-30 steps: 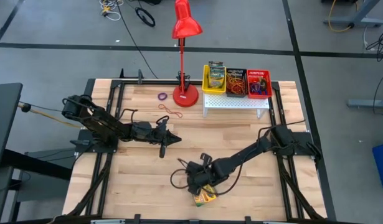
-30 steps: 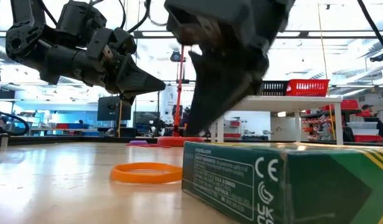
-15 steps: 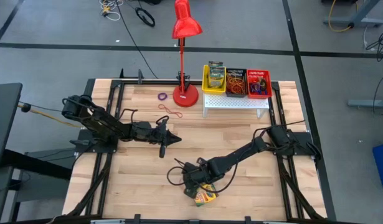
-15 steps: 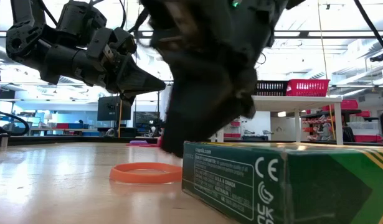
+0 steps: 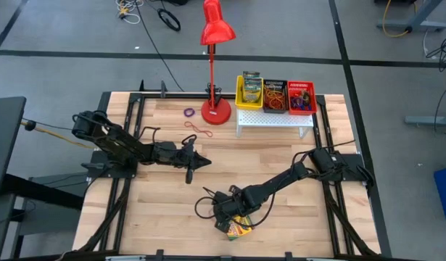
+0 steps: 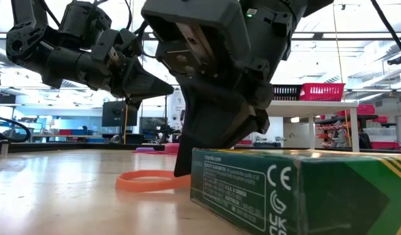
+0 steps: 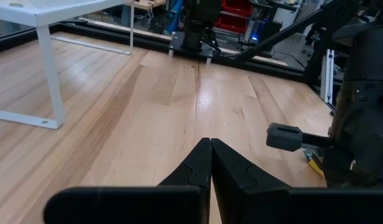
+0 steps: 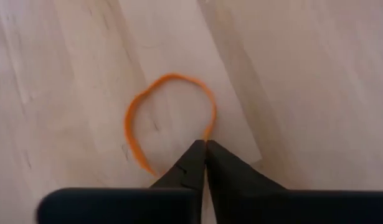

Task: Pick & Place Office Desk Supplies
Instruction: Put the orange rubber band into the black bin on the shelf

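Note:
An orange rubber-band loop (image 8: pixel 169 118) lies flat on the wood near the table's front, and it also shows in the low view (image 6: pixel 145 181). My right gripper (image 8: pixel 205 143) is down at the table on this loop's edge, fingers shut; in the high view (image 5: pixel 221 215) it hides the loop. A yellow-and-green crayon box (image 5: pixel 239 228) lies flat just nearer the front edge, large in the low view (image 6: pixel 298 192). My left gripper (image 5: pixel 205 162) is shut and empty above the table's middle left; it also shows in the left wrist view (image 7: pixel 210 146). My right gripper pinches the orange loop at one point of its edge (image 8: pixel 208 132) between its two fingertips, only at their free ends. The fingers come from above, slanting down. The rest of the loop lies slack and flat on the table.
A red desk lamp's base (image 5: pixel 216 111) stands at the far middle. Beside it a white perforated stand (image 5: pixel 275 119) carries yellow (image 5: pixel 239 100), black (image 5: pixel 275 84) and red (image 5: pixel 301 85) bins. A purple loop (image 5: pixel 189 112) and a red loop (image 5: pixel 199 128) lie near the lamp.
My right gripper has gone down and a little toward the table's left, onto the orange loop beside the crayon box. The loop and the box have stayed on the table.

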{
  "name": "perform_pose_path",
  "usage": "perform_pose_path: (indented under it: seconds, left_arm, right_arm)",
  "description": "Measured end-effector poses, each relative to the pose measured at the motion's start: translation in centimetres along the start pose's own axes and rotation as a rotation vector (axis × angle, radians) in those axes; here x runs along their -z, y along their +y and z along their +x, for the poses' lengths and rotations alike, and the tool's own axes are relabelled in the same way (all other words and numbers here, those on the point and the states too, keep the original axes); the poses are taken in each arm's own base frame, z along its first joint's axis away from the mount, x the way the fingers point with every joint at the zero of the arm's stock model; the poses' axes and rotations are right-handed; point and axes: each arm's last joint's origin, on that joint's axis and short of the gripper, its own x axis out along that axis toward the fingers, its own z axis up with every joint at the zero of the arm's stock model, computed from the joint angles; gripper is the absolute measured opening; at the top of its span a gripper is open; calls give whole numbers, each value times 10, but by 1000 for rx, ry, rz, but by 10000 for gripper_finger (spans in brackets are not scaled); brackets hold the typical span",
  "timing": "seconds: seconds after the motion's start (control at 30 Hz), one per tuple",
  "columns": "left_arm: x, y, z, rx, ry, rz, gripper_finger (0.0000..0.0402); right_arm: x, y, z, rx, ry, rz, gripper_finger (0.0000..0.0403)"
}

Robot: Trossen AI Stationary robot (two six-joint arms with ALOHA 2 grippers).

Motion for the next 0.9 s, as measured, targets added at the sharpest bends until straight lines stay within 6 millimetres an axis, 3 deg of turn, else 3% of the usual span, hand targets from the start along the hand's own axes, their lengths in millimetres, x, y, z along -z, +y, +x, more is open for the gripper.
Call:
perform_pose_path:
  seconds: [0.27,0.47,0.67,0.9]
  left_arm:
    - [0,0,0,0,0,0,11]
    - [0,0,0,0,-1,0,11]
    - [0,0,0,0,-1,0,11]
    - [0,0,0,0,-1,0,11]
  right_arm:
    - [-1,-5,-6,73,-11,-17,3]
    - [-8,-17,-31,204,-53,-19,2]
    - [-21,-35,-84,322,-84,-36,1]
    - [-40,-89,-193,517,-145,-8,1]
